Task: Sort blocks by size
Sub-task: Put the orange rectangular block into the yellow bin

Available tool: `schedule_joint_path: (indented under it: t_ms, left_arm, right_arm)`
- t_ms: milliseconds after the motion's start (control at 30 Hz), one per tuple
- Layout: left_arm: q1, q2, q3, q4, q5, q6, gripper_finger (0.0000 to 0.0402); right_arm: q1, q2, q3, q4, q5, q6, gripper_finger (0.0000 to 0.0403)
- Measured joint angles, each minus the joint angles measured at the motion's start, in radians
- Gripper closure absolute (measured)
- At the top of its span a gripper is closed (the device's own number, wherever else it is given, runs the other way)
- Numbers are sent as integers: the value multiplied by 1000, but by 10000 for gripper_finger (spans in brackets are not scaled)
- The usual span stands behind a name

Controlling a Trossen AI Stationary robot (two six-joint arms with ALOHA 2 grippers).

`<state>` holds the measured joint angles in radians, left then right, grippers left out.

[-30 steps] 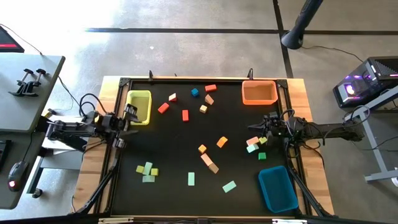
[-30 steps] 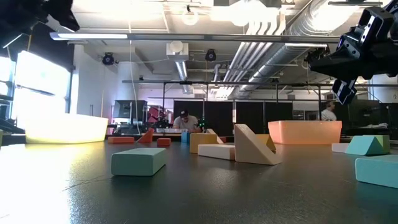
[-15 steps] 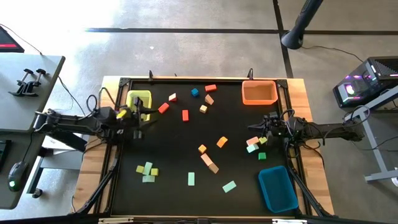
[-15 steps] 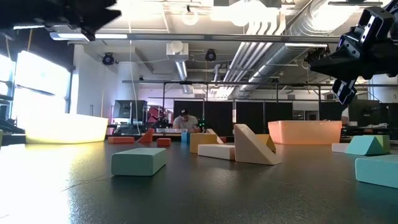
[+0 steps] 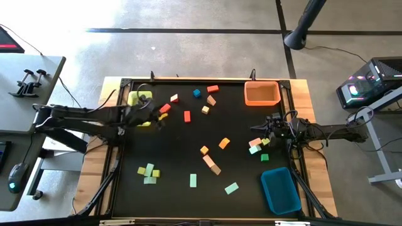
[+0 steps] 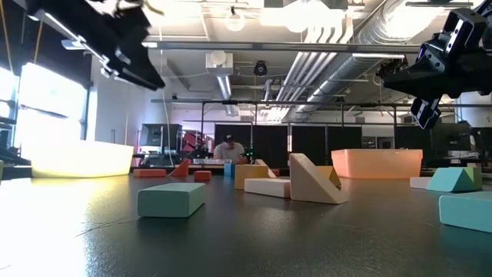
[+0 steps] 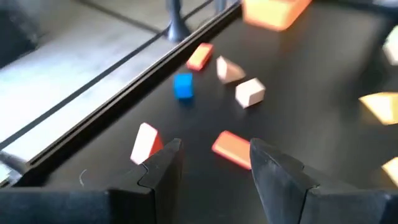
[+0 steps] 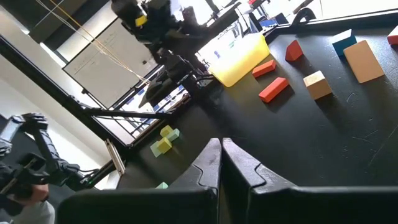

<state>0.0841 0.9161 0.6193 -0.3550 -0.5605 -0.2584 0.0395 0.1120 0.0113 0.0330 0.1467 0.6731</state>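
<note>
Here the left end effector (image 5: 157, 117) hangs with fingers spread just beside a red bar (image 5: 165, 108) near the yellow bin (image 5: 140, 99); other blocks lie scattered over the black tabletop (image 5: 182, 157). The right end effector (image 5: 262, 130), fingers pressed together, waits by the mint blocks (image 5: 254, 149). A misaligned descent could knock the bar sideways.

Bright ceiling lights (image 6: 307, 15) flare white across the low view, and a window (image 6: 50, 104) glows hard on the far side. The left wrist view is smeared with motion blur. Overhead, the concrete floor (image 5: 94, 19) washes out pale.
</note>
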Motion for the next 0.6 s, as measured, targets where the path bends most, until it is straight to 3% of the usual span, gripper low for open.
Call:
schedule_joint_path:
  t_ms: [267,433,600]
  left_arm:
    - [208,201,49,-27,203,4,175]
    - [325,333,48,-42,261,-55,144]
    - [429,456,59,-19,289,-71,142]
  right_arm:
    - [0,0,0,0,0,0,402]
    - [0,0,0,0,0,0,402]
    - [0,0,0,0,0,0,402]
